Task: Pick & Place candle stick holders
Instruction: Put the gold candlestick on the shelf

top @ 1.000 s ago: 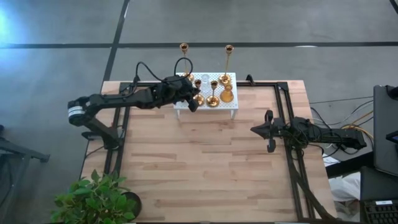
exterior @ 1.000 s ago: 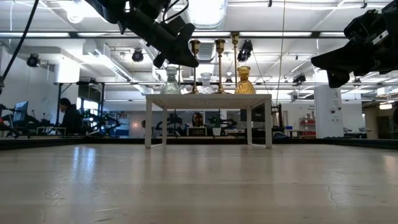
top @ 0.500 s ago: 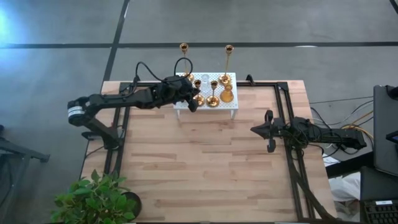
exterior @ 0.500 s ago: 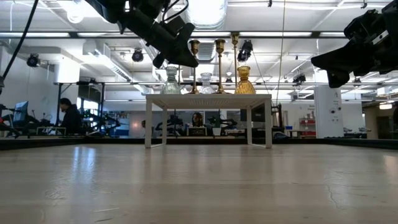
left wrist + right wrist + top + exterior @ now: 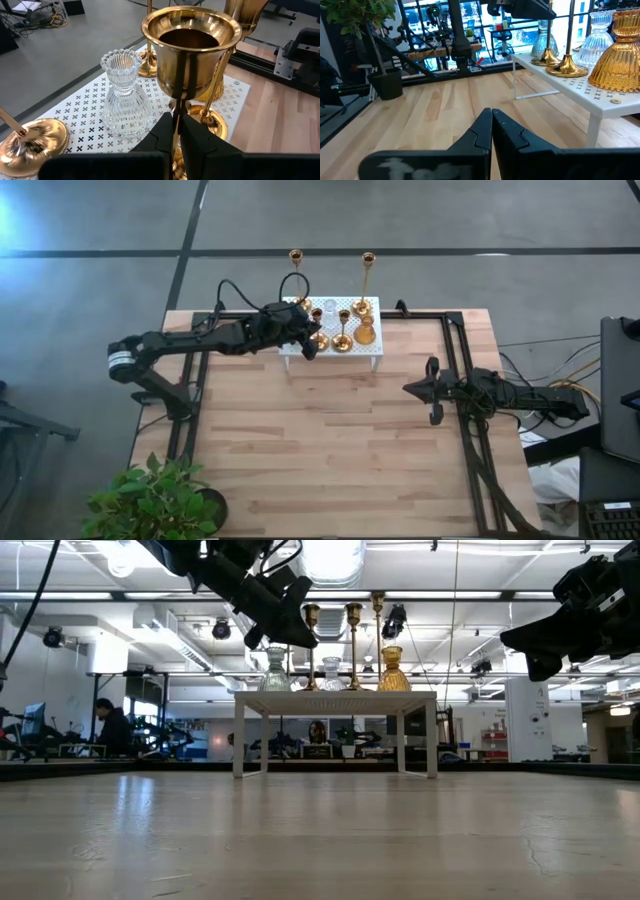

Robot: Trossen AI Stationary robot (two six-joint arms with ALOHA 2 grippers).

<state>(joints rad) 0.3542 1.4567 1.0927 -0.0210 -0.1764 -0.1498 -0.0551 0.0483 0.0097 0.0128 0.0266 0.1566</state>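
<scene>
A white perforated stand (image 5: 360,352) at the table's far edge carries the candle stick holders. There are two tall brass sticks (image 5: 367,280), two short brass ones, an amber glass holder (image 5: 365,332), a clear one (image 5: 125,95) and a grey-green one (image 5: 275,670). My left gripper (image 5: 313,346) reaches over the stand's left part and is shut on the left short brass holder (image 5: 190,45). My right gripper (image 5: 410,388) hovers shut above the table's right side, touching nothing. My left gripper pinches the thin stem (image 5: 176,106) of the short brass holder, just below its cup, between its two fingers (image 5: 165,131). The fingers come from the table's left, slanting a little downward, and lie across the stem. The holder stands upright; the fingers hide its base.
The second short brass holder (image 5: 212,122) stands just to the right of the held one, and a tall stick's round base (image 5: 35,140) is close by. A potted plant (image 5: 155,500) sits at the near left corner. Black frame rails (image 5: 460,380) run along the table's right side.
</scene>
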